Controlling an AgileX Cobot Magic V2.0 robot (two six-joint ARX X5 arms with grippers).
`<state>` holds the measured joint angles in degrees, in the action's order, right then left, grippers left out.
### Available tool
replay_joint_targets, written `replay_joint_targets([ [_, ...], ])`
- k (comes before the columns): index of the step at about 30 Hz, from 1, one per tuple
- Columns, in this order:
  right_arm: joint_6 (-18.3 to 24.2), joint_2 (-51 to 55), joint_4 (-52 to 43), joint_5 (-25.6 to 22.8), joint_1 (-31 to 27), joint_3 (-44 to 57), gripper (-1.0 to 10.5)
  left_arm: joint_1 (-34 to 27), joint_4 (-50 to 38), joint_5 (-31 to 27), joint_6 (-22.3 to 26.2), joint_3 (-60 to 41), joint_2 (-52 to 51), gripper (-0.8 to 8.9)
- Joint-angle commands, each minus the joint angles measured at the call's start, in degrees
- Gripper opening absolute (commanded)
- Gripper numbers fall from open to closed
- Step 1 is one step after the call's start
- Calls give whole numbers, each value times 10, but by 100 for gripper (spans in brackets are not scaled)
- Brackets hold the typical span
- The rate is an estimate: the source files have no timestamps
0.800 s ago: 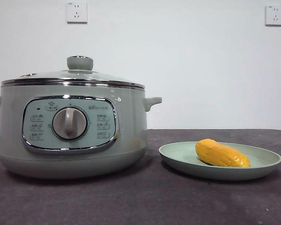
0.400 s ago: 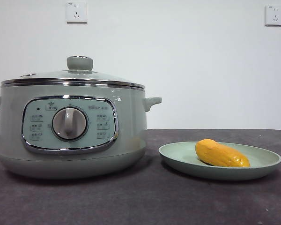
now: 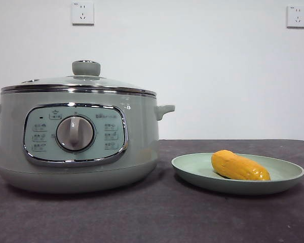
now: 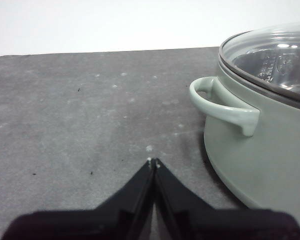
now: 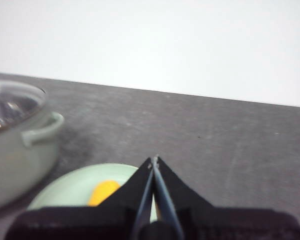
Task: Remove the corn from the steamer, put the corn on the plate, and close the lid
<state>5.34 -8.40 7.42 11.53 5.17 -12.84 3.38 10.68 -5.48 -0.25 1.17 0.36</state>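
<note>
The yellow-orange corn (image 3: 239, 166) lies on the pale green plate (image 3: 192, 169), at the right of the front view. To its left stands the grey-green steamer (image 3: 142, 131), with the glass lid (image 3: 79, 83) seated on its rim. Neither arm shows in the front view. My left gripper (image 4: 153, 161) is shut and empty above the table, beside the steamer's side handle (image 4: 221, 103); the lid (image 4: 270, 55) shows on top. My right gripper (image 5: 153, 160) is shut and empty above the plate (image 5: 70, 187), with the corn (image 5: 104, 192) partly hidden behind its jaws and the steamer (image 5: 15, 150) off to the side.
A dark grey table (image 3: 157, 217) carries everything. Behind it is a white wall with two sockets (image 3: 82, 12) high up. Bare tabletop stretches beyond the left gripper (image 4: 90, 100) and beyond the plate in the right wrist view (image 5: 230, 130).
</note>
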Motion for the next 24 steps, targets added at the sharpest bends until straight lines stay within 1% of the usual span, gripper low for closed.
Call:
replay_joint_targets([
  [1,26,23,-4,2,-16,36,1,-2,-2,-1,-4,-8,-1,-3],
  [5,24,45,2,1,-21,72,1,-2,-1,-2,-4,-8,-1,-3],
  [8,11,59,2,-1,-21,95,1,-2,-2,-1,-4,-8,-1,-3],
  [9,1,63,4,-6,-21,102,1,-2,-2,-1,-4,-8,-1,-3],
  [13,-63,78,8,-67,-21,121,1,-2,-2,-1,-4,-8,-1,-3],
  [15,-80,84,21,-87,-21,125,1,-2,-1,-1,-4,-8,-1,-3],
  [24,-83,83,30,-89,-21,125,1,-2,-2,-1,-4,-8,-1,-3],
])
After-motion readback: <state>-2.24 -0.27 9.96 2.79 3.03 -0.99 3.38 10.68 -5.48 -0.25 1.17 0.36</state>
